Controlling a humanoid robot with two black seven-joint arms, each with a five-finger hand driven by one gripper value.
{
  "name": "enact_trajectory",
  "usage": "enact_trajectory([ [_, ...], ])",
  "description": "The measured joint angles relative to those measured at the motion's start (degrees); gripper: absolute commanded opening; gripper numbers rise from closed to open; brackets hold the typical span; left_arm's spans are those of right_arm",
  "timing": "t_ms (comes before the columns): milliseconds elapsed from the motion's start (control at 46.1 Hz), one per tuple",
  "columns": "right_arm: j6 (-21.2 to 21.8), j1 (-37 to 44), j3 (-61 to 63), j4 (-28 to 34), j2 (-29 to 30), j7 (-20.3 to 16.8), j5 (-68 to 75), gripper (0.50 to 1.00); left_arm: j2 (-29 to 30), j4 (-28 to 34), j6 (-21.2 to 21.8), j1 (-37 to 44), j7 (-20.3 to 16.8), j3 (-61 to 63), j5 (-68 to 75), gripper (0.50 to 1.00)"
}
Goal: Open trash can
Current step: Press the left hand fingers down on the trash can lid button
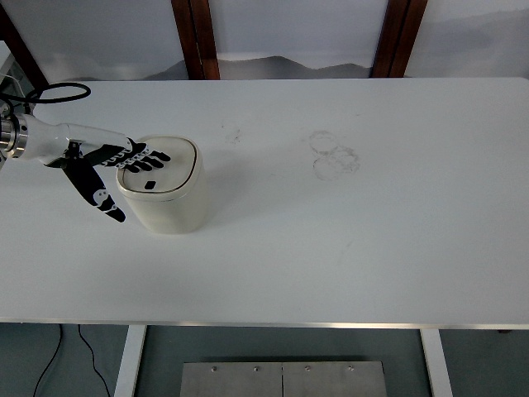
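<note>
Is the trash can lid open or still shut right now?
Shut. The lid lies flat and flush on the upright trash can; no opening shows. The left hand has its fingers spread over the lid.

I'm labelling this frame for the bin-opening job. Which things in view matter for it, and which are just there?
Part of the job:
- trash can, lid down
- left robot hand, fingers spread over the lid

Just there:
- white table
- faint ring marks on the table
- black cable at the far left corner
</note>
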Motion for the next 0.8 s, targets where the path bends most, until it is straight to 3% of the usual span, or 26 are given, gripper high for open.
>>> enact_trajectory([
  [412,0.0,0.0,0.0,0.0,0.0,0.0,0.0,0.995,-0.8,-0.2,0.1,-0.7,0.0,-0.1,-0.8,1.0],
  [803,0.0,0.0,0.0,0.0,0.0,0.0,0.0,0.995,-1.7,-0.2,0.1,-0.4,2.2,0.0,-0.7,1.0],
])
